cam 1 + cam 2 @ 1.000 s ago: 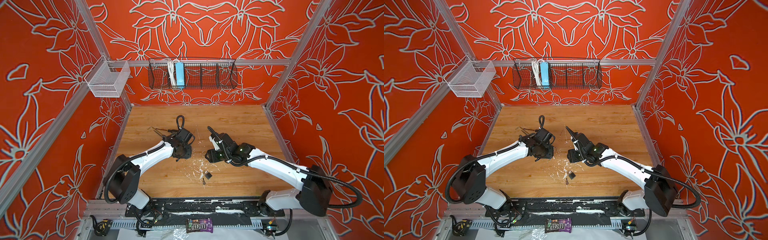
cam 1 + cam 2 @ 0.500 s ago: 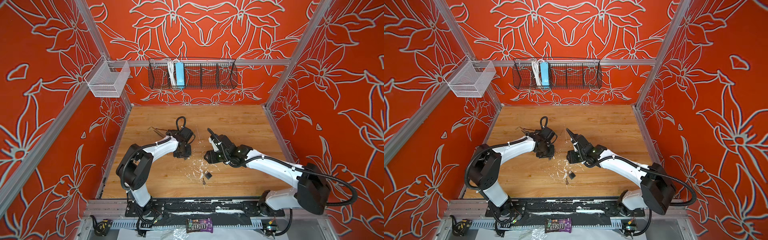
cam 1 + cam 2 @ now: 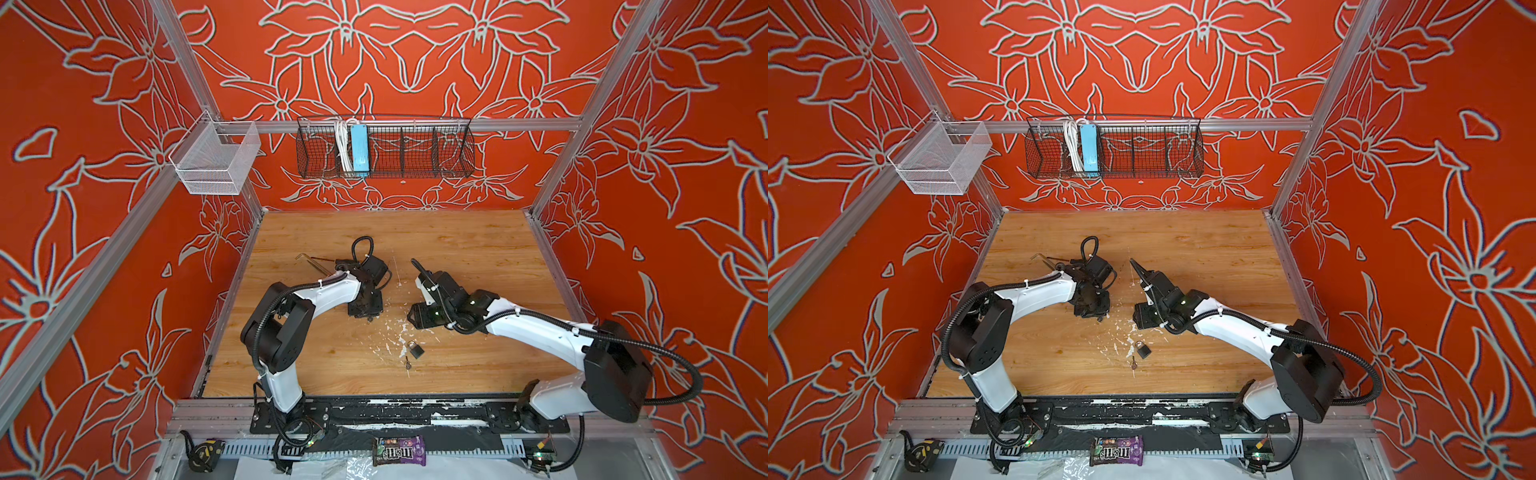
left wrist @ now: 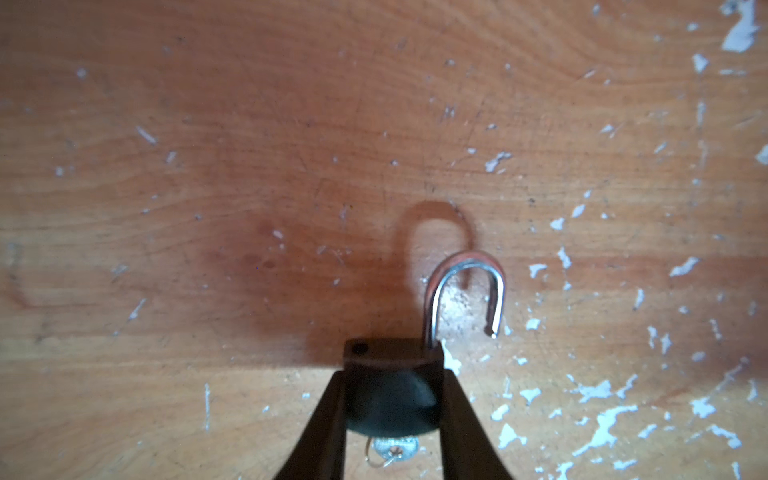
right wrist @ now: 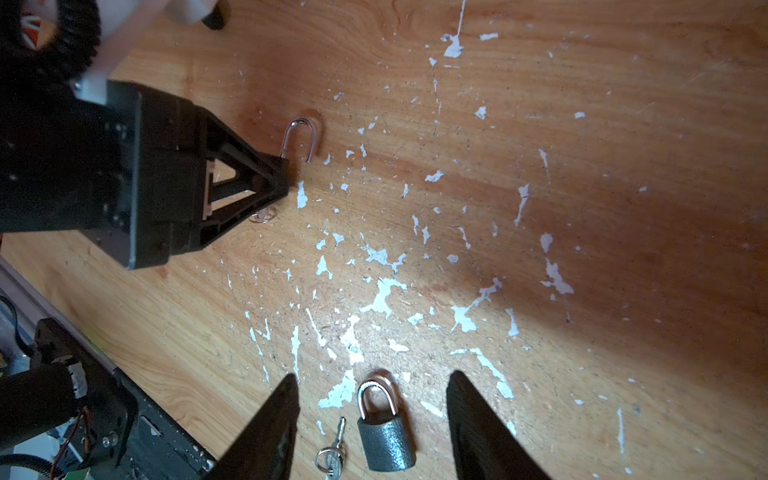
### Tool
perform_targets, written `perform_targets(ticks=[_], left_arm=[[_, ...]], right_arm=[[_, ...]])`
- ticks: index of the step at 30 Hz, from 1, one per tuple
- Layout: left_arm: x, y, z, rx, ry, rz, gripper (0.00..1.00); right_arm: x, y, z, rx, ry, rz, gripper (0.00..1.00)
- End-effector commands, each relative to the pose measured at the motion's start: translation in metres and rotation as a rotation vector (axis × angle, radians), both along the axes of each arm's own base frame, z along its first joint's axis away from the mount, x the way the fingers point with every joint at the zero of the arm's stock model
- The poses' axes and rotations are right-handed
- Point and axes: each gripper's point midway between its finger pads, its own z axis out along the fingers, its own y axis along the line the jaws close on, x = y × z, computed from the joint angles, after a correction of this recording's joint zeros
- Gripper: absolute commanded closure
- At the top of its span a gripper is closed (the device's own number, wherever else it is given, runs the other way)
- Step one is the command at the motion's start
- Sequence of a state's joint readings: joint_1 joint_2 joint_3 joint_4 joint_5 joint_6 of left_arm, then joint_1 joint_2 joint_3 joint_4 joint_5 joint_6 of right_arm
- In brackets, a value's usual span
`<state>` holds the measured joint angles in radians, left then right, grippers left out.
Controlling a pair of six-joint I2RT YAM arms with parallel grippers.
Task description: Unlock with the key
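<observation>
Gripping opened padlock [image 4: 390,390] — left jaws, table [image 3: 457,249] centre | right jaws spread, empty — shut padlock [image 5: 386,442] toward front edge

You have two padlocks here. The gripped padlock [image 4: 390,399] sits between the fingers of the left hand [image 4: 392,374], over the desk [image 3: 457,249] and left of its middle. Its shackle points away from the hand, and a fitted key [image 4: 390,448] shows at its opposite end. The right hand [image 5: 372,374] hangs to the right, apart from it. The loose padlock [image 3: 415,350] lies on the desk nearer the front edge than both hands, the loose key [image 3: 408,364] just beside it, frontward. On the back wall hangs a wire basket [image 3: 386,149]; a mesh basket [image 3: 216,166] hangs at the back left corner.
</observation>
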<state>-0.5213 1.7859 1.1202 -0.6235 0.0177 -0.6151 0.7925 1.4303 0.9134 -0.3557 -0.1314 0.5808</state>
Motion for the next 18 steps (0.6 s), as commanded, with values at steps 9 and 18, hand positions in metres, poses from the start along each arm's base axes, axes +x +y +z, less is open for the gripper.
perform_targets(ticks=[9,18], left_arm=[[-0.002,-0.002,-0.008,-0.029,0.018,0.038,0.42],[-0.004,0.0,0.005,-0.053,-0.016,0.071,0.17]], right_arm=[[0.005,0.005,-0.002,-0.005,0.006,0.006,0.43],[0.002,-0.002,-0.007,-0.005,0.003,-0.018,0.43]])
